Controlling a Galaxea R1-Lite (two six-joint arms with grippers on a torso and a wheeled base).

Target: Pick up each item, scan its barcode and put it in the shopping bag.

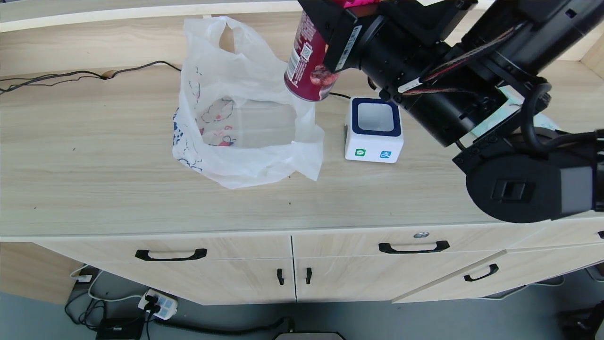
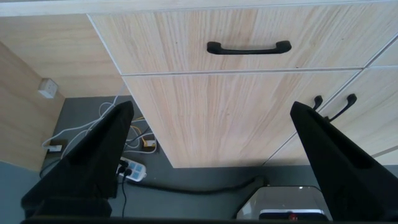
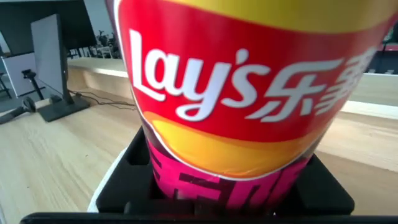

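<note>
My right gripper (image 1: 337, 35) is shut on a dark red crisp can (image 1: 308, 59), held tilted in the air above the counter, between the open white shopping bag (image 1: 245, 113) and the white scanner box (image 1: 374, 136). The can's lower end hangs over the bag's right rim. Close up in the right wrist view, the can (image 3: 249, 93) shows red, yellow and pink bands. My left gripper (image 2: 211, 162) stands open below the counter, facing the cabinet drawers, with nothing between its fingers (image 2: 93, 162).
The wooden counter (image 1: 94, 179) has free room left of the bag and along its front. A black cable (image 1: 85, 74) runs along the back left. A light packet (image 1: 505, 113) lies behind my right arm. Drawers with black handles (image 1: 171, 255) sit below.
</note>
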